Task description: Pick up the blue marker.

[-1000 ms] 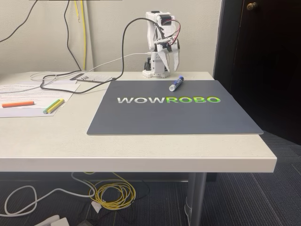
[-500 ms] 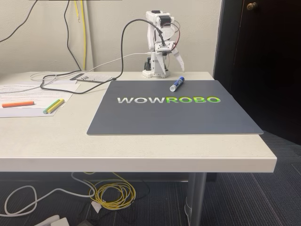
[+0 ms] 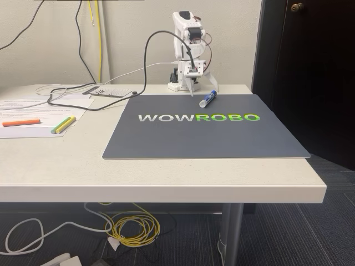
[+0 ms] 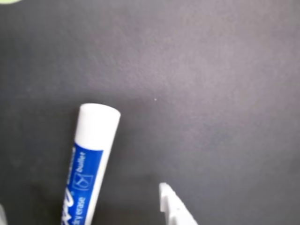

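Wrist view puts the blue marker (image 4: 89, 164) on the dark mat (image 4: 211, 75), white end up, just left of one white fingertip (image 4: 171, 206) of mine; a sliver of something pale sits at the left edge, so my gripper (image 4: 89, 213) looks spread around the barrel without touching it. Fixed view shows my gripper (image 3: 203, 88) low at the mat's (image 3: 205, 133) far edge, right above the marker (image 3: 208, 98).
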Controlling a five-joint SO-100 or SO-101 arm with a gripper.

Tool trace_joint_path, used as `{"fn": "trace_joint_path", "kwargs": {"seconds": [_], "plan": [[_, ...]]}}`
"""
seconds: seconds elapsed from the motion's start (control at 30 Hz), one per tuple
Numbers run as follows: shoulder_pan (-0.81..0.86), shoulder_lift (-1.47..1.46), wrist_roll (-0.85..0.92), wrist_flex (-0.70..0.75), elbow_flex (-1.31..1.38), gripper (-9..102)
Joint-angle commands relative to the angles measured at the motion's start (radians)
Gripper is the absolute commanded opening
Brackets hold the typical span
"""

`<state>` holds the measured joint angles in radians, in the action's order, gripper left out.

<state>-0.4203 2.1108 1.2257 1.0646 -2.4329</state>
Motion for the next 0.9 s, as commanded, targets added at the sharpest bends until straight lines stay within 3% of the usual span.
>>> {"fn": "trace_joint_path", "kwargs": {"seconds": [0.0,0.27,0.87], "plan": [[-0.018,-0.002,-0.040,-0.009,-0.015,42],[-0.075,-0.048,-0.121,-0.011,-0.028,40],[-0.078,-0.103,-0.130,-0.074,-0.015,21]]}}
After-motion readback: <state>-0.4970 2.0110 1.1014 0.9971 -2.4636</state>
